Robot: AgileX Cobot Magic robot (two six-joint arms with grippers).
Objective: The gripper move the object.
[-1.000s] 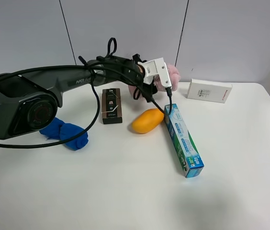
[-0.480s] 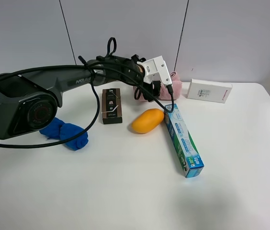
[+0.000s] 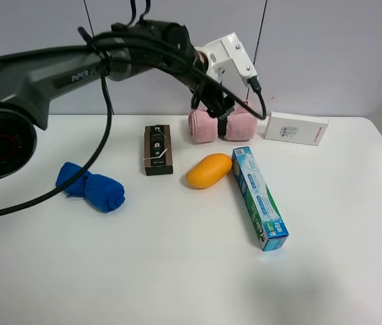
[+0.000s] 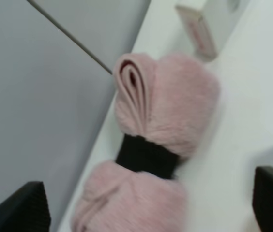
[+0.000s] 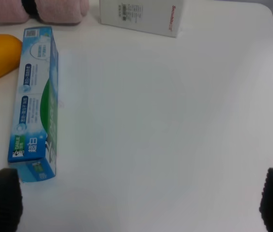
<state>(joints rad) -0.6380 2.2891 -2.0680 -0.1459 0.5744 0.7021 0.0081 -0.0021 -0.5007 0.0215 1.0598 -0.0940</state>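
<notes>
Pink towel roll (image 3: 222, 126), black-banded, on table (image 3: 177, 271); tool (image 3: 217, 107) above, jaws spread.

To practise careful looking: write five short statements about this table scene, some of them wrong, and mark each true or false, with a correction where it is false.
1. The left hand is open above the pink towel. True.
2. The mango lies between the dark box and the toothpaste box. True.
3. The blue towel touches the pink towel. False: they lie well apart.
4. The white box rests on the toothpaste box. False: it sits on the table, beside the pink towel.
5. A black band cinches the pink towel's middle. True.
</notes>
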